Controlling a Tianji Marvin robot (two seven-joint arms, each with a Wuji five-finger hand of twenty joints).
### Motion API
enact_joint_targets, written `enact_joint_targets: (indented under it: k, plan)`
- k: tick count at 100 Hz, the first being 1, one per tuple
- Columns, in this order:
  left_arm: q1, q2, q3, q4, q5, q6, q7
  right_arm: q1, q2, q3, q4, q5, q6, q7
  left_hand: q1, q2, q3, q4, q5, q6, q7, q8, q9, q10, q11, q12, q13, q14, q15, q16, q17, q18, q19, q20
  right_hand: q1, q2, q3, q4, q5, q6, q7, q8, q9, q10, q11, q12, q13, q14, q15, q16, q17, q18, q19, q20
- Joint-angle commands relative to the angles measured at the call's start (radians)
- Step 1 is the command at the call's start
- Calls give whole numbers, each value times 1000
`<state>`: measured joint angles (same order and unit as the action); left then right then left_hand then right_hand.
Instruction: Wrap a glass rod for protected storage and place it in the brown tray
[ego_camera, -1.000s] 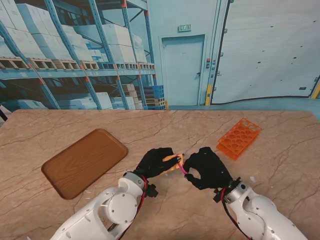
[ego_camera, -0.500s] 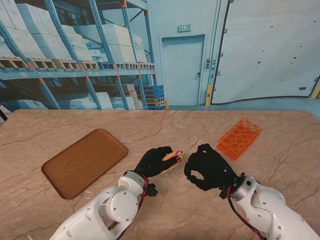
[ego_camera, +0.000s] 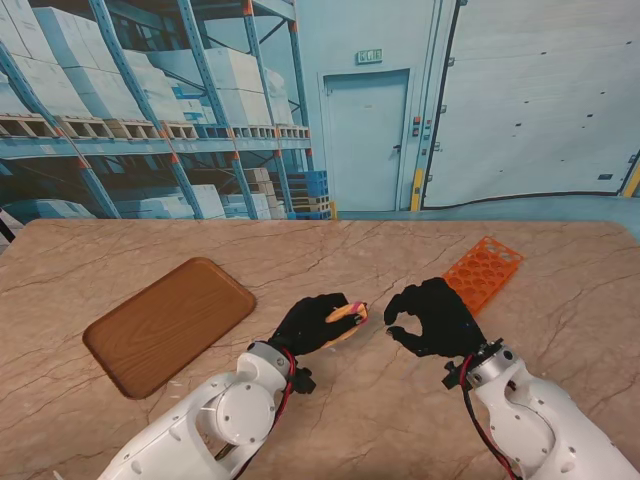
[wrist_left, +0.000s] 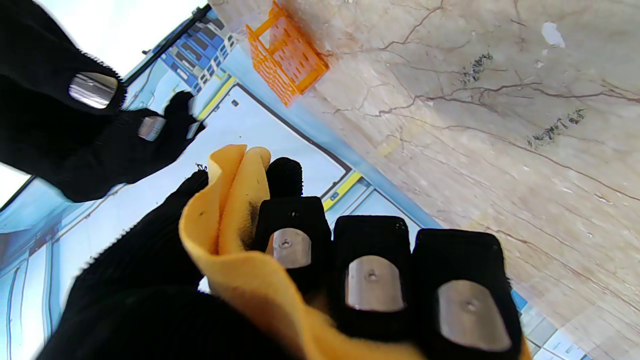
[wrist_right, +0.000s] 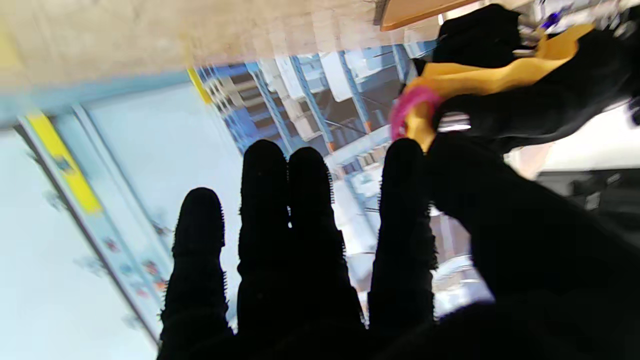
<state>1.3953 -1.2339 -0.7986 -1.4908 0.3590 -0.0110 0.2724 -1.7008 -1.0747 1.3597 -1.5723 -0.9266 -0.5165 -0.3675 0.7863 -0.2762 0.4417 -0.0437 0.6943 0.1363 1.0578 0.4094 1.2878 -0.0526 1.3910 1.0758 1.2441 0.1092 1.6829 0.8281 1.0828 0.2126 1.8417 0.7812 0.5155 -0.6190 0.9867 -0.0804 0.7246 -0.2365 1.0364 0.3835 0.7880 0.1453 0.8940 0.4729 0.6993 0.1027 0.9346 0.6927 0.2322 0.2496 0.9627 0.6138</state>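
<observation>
Now the left hand (ego_camera: 318, 324) grips the yellow cloth bundle (ego_camera: 346, 316), while the right hand (ego_camera: 432, 318) hovers beside it, fingers apart, holding nothing.

Tray (ego_camera: 168, 324) on the table (ego_camera: 330, 250), left side. Test-tube rack (ego_camera: 483, 271) on the table, right side, farther from me. Between them, nearer to me: left hand (ego_camera: 313, 324) around a cloth bundle (ego_camera: 346, 314); right hand (ego_camera: 433, 317) just right of it, apart, in front of the rack.
</observation>
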Motion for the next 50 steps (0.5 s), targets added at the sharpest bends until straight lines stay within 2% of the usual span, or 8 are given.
enact_joint_targets:
  k: [1,10,16,23,25,39,50]
  plan:
    - [9,-1,0,-9,-2,-9,-5,-21,-26,4,2,26,44,29,7,65,-3,-28,9,-23,-14,1,55,-62,45,13,26,2,72,19,18,-46,252,26,-36,-6,-20,-34,-71,-7,-27,10,-43,1,-13,2,-19,-29,-22,-7,3,-13,6,-1]
    - [8,0,1,-8,-2,-20,-7,-37,-40,9,-19,211,112,149,-14,83,-5,-22,21,-15,-5,12,55,-62,45,13,26,1,73,18,18,-47,252,27,-88,-2,-10,-25,-113,35,-140,69,-93,4,-42,6,-52,-30,-57,-8,-2,-25,-9,13]
    - [8,1,2,-7,-3,-26,-9,-45,-45,9,-33,326,161,213,-23,92,-6,-20,27,-11,0,17,55,-62,45,13,26,1,73,18,18,-48,252,27,-100,5,-13,-20,-125,48,-163,74,-124,7,-54,3,-72,-28,-69,-12,-9,-31,-14,15]
    - [8,2,2,-7,-2,-33,-11,-49,-50,7,-46,449,219,274,-33,100,-5,-16,33,-8,3,23,55,-62,45,12,26,3,73,18,18,-48,252,27,-119,18,-29,11,-123,71,-225,103,-156,10,-70,0,-96,-25,-93,-18,-22,-38,-30,29]
    - [8,2,3,-6,-1,-34,-12,-50,-51,7,-49,482,236,289,-36,100,-5,-15,35,-9,5,24,55,-62,45,12,26,2,73,18,19,-48,252,27,-126,24,-40,27,-119,77,-255,143,-164,11,-75,1,-103,-25,-99,-19,-24,-40,-39,41]
    - [7,4,3,-4,3,-45,-13,-46,-60,-2,-63,681,343,359,-53,113,-3,-8,52,0,12,34,55,-62,45,12,26,2,75,18,19,-50,252,29,-146,23,-71,52,-122,108,-309,164,-225,18,-114,-11,-150,-18,-158,-42,-50,-45,-65,49]
    - [8,5,2,-4,5,-52,-14,-37,-67,-10,-69,791,410,393,-70,127,-3,-1,67,4,19,43,55,-62,45,12,26,2,76,18,19,-51,252,30,-148,26,-75,58,-115,115,-333,170,-255,18,-151,-28,-174,-14,-215,-69,-59,-49,-83,56]
